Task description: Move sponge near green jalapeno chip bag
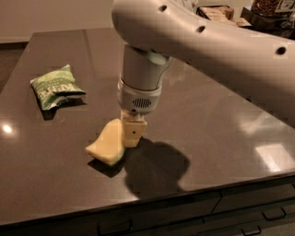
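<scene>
The pale yellow sponge (107,145) is tilted at the front middle of the dark table, its right edge up against my gripper. My gripper (127,137) hangs straight down from the big white arm and is shut on the sponge's right end. One cream finger with a black dot (134,132) shows and the other is hidden behind the sponge. The sponge's lower left corner is at or just above the tabletop. The green jalapeno chip bag (56,86) lies flat at the far left of the table, well apart from the sponge.
The dark glossy table (216,124) has its front edge (184,193) close below the sponge, with drawers underneath. The white arm (207,41) spans the upper right. Boxes and other items (221,11) stand behind the table at the top right.
</scene>
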Motion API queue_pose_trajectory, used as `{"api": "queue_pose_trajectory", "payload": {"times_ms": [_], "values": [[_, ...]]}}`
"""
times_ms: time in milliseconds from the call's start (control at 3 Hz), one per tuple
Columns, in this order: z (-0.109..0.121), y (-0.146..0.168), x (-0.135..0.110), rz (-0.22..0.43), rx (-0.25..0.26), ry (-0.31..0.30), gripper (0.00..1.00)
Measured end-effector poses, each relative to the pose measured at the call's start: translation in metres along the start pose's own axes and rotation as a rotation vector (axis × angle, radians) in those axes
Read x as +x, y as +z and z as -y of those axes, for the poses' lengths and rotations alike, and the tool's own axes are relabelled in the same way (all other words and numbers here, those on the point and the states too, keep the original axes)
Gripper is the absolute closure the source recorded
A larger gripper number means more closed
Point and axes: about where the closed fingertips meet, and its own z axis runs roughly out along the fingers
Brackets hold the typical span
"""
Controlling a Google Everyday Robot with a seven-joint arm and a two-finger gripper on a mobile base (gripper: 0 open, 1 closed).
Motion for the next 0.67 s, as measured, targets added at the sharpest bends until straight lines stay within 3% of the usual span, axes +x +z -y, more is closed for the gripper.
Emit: {"api": "queue_pose_trajectory", "payload": {"times_ms": [333, 667], "values": [[0.033, -0.02, -0.008, 0.031, 0.031, 0.073, 1.0], [0.066, -0.033, -0.016, 0.061, 0.072, 0.149, 1.0]]}}
